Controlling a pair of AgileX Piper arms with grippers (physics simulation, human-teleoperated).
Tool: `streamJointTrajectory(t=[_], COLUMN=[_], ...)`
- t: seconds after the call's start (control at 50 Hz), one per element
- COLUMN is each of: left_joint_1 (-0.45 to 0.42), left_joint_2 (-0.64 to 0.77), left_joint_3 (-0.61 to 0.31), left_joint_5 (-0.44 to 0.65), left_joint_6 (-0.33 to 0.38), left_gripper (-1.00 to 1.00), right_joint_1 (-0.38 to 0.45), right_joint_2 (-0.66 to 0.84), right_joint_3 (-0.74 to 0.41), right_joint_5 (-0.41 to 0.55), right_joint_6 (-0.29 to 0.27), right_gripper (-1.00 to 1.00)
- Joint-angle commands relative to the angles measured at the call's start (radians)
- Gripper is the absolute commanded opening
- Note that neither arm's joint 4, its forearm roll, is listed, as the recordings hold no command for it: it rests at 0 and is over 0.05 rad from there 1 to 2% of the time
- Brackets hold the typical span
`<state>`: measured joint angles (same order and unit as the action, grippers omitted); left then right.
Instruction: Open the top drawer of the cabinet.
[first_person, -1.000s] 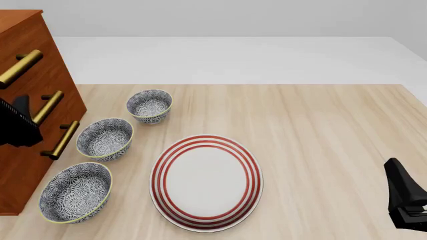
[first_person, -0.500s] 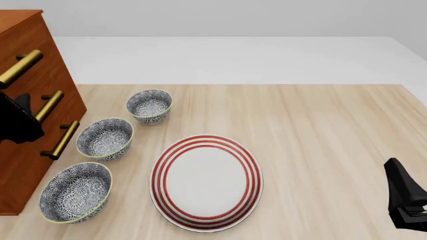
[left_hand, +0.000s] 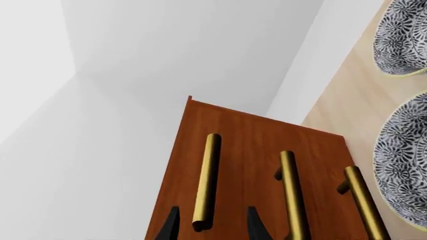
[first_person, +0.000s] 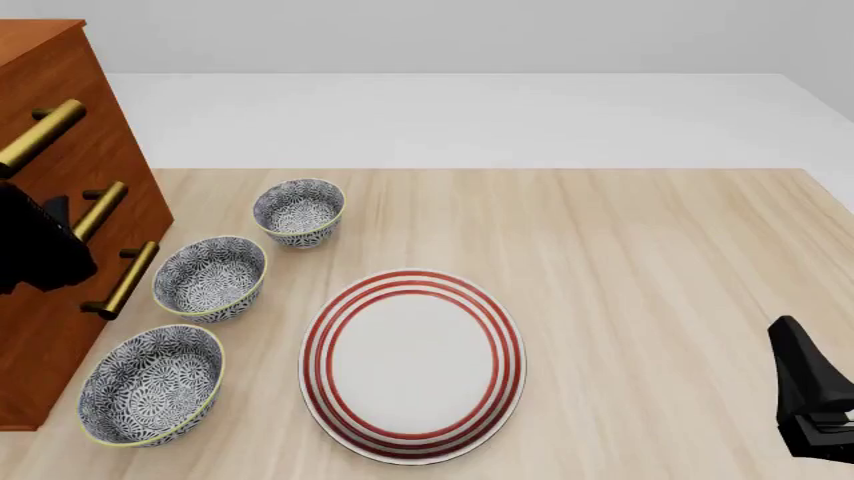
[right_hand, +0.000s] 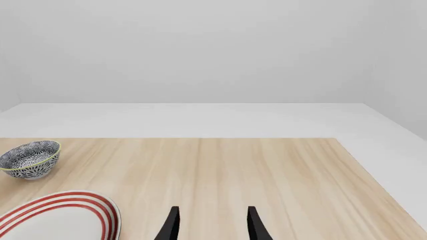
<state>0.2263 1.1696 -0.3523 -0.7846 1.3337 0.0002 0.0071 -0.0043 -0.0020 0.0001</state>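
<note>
The cabinet (first_person: 118, 150) stands at the table's left edge, reddish-brown with three brass bar handles. In the left wrist view the cabinet (left_hand: 247, 145) fills the middle. The top drawer (left_hand: 230, 150) is shut, and its handle (left_hand: 207, 175) is the bar farthest from the table. My left gripper (left_hand: 213, 227) is open, and its two dark fingers straddle the near end of that handle. In the front view the left gripper (first_person: 47, 240) is a dark shape in front of the cabinet's face. My right gripper (right_hand: 213, 226) is open and holds nothing, low at the right (first_person: 811, 395).
Three blue-patterned bowls (first_person: 299, 210) (first_person: 210, 275) (first_person: 151, 383) sit in a row just right of the cabinet. A white plate with red rings (first_person: 411, 362) lies mid-table. The wooden table (first_person: 641, 250) stretches to the right.
The left gripper has crept a little up and toward the cabinet's face. The right arm, bowls and plate have not moved.
</note>
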Motion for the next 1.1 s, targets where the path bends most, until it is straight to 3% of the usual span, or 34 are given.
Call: streamJointTrajectory(t=[0.02,0.42,0.68,0.74,0.76,1.1], left_joint_1=[0.015,0.033,0.049,0.052,0.055,0.049], left_joint_2=[0.035,0.069,0.143,0.183,0.187,0.191], left_joint_3=[-0.003,-0.033,-0.008,0.012,0.013,0.026], left_joint_5=[-0.020,-0.024,-0.118,-0.170,-0.183,-0.179], left_joint_6=[0.008,0.015,0.021,0.055,0.056,0.068], left_gripper=[1.00,1.00,1.00,1.00,-1.00,-1.00], right_joint_1=[0.000,0.000,0.000,0.000,0.000,0.000], right_joint_2=[0.000,0.000,0.000,0.000,0.000,0.000], right_joint_3=[0.000,0.000,0.000,0.000,0.000,0.000], right_joint_5=[0.000,0.000,0.000,0.000,0.000,0.000], right_joint_6=[0.000,0.000,0.000,0.000,0.000,0.000], right_gripper=[1.00,1.00,1.00,1.00,1.00,1.00])
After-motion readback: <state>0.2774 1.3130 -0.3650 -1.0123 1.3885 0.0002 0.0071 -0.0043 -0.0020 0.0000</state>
